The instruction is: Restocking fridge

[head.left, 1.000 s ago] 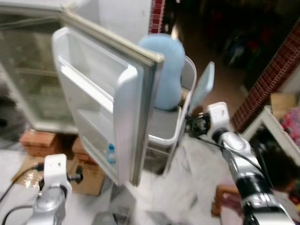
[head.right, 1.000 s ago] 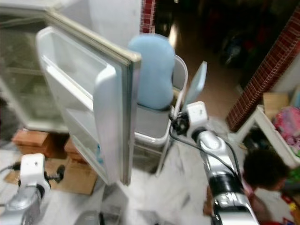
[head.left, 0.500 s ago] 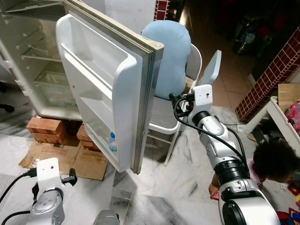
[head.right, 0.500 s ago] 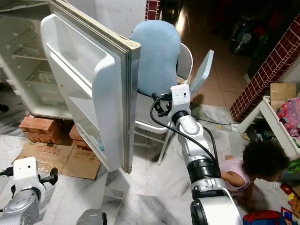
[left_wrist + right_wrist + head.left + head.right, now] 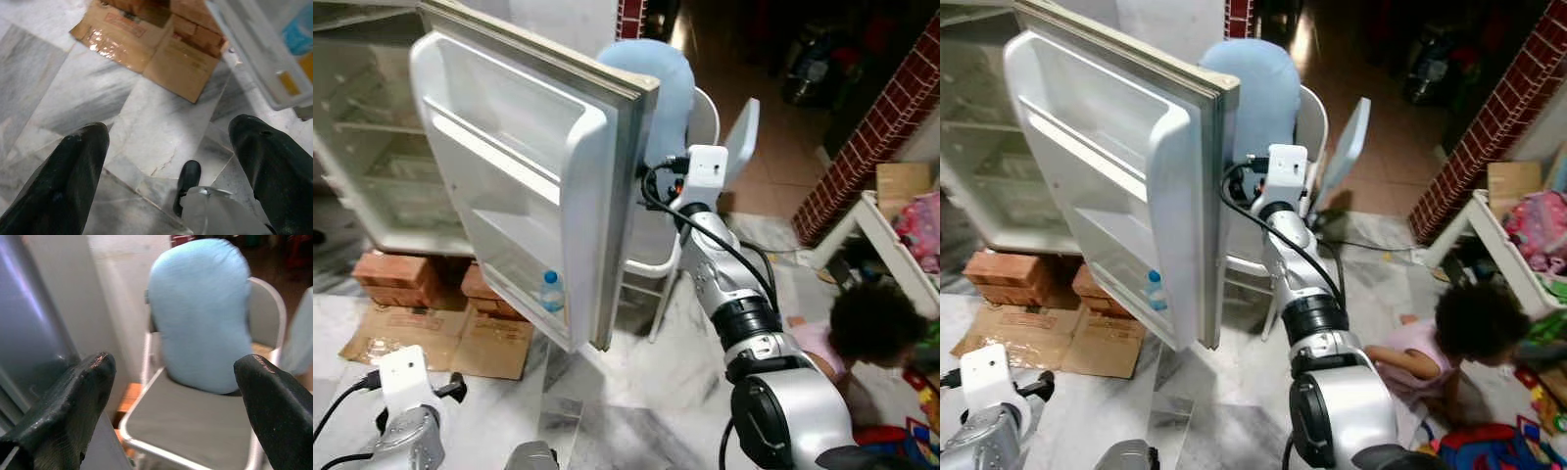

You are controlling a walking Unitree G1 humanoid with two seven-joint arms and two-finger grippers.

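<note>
Since half a second ago, right gripper [image 5: 171, 396] swung in from beside the chair toward the door's [image 5: 524, 186] outer edge; wrist now close behind that edge, near the pillow [image 5: 671, 78]. Fingers [image 5: 63, 401] spread wide, holding nothing, one next to the grey outer face of the door. Left gripper [image 5: 171, 161] hangs low over marble floor [image 5: 161, 127], also spread, empty. Fridge [image 5: 372, 147] open, shelves bare; bottle [image 5: 551, 291] sits in the lowest door bin. Cardboard [image 5: 421, 333] and bricks [image 5: 396, 274] under the fridge. Child [image 5: 1469, 323] on the floor, near the right arm's elbow side. Likely step: positioning at the door. Risks: door shoved or swung shut by the wrist, bottle jolted out of its bin; cable [image 5: 705, 230] snagging on the chair [image 5: 656, 264]; arm sweeping back toward the child.
</note>
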